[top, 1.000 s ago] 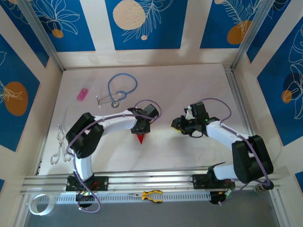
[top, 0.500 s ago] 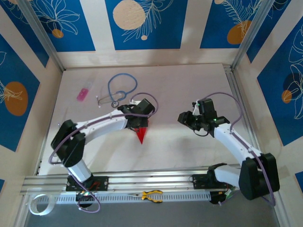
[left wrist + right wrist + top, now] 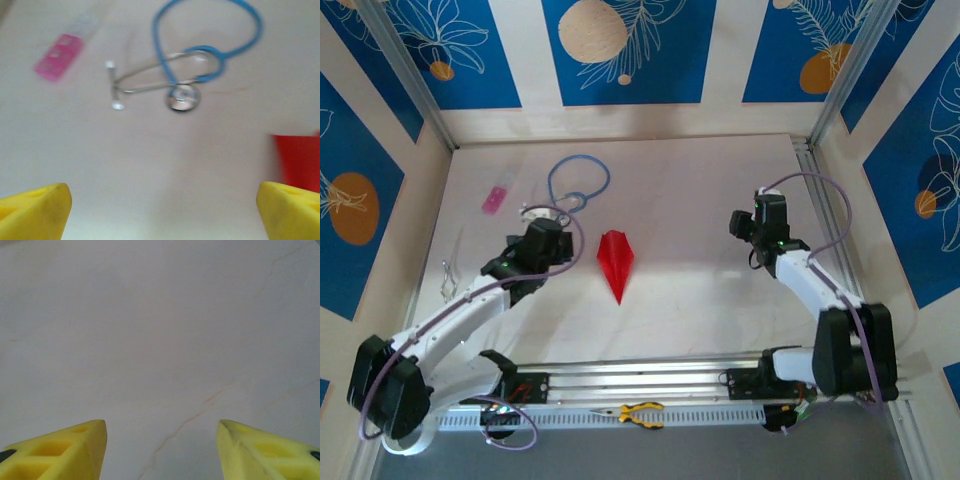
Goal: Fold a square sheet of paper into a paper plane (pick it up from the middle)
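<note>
From above, the paper plane (image 3: 615,262) lies flat on the bench (image 3: 700,180) between the two arms. It is a slim red dart with a centre crease, its sharp tip toward the near edge. The left gripper (image 3: 558,228) sits near its left, not touching it, and the right gripper (image 3: 744,224) is well off to its right.

At the left wrist, the left gripper (image 3: 164,212) has its jaws spread wide, released, with nothing between them. A blurred red edge of the paper plane (image 3: 299,155) shows at right, and a stethoscope (image 3: 182,96) and a pink item (image 3: 58,56) lie beyond.

At the right wrist, the right gripper (image 3: 162,450) hangs over the bench (image 3: 150,330) with its jaws apart, grasping nothing.
</note>
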You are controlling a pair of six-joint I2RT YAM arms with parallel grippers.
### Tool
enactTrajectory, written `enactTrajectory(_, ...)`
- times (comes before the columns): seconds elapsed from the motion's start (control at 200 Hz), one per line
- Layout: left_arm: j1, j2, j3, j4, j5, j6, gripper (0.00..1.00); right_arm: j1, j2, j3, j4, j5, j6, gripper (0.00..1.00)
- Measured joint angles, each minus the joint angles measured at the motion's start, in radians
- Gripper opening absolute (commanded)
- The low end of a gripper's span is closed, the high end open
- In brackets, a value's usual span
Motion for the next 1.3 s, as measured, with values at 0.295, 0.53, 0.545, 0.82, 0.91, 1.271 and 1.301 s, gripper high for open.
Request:
enactTrajectory(0.295,0.333,0.019,-0.182,0.342,0.099,0.219,0.98,-0.063,0.197,-0.207,0.481,-0.193,-0.153,0.6)
enactTrajectory(0.53,0.373,0.235,-0.311,0.758,0.245,0.358,1.0,-0.08,0.212,-0.335,0.729,-0.315,-0.185,1.0)
enactTrajectory(0.545,0.375,0.253,-0.318,0.789,0.251,0.363,1.0,-0.082,0.212,-0.327,0.733,-0.315,-0.184,0.99)
enactTrajectory(0.82,0.417,0.472,-0.383,1.161,0.41,0.399,1.0,-0.063,0.212,-0.298,0.805,-0.195,-0.167,0.99)
enactTrajectory(0.91,0.432,0.472,-0.38,1.195,0.41,0.393,1.0,-0.062,0.212,-0.299,0.805,-0.175,-0.164,0.99)
enactTrajectory(1.271,0.432,0.472,-0.378,1.228,0.416,0.393,1.0,-0.062,0.212,-0.299,0.811,-0.147,-0.163,0.99)
enactTrajectory(1.301,0.432,0.472,-0.378,1.228,0.416,0.393,1.0,-0.062,0.212,-0.299,0.811,-0.147,-0.163,0.99)
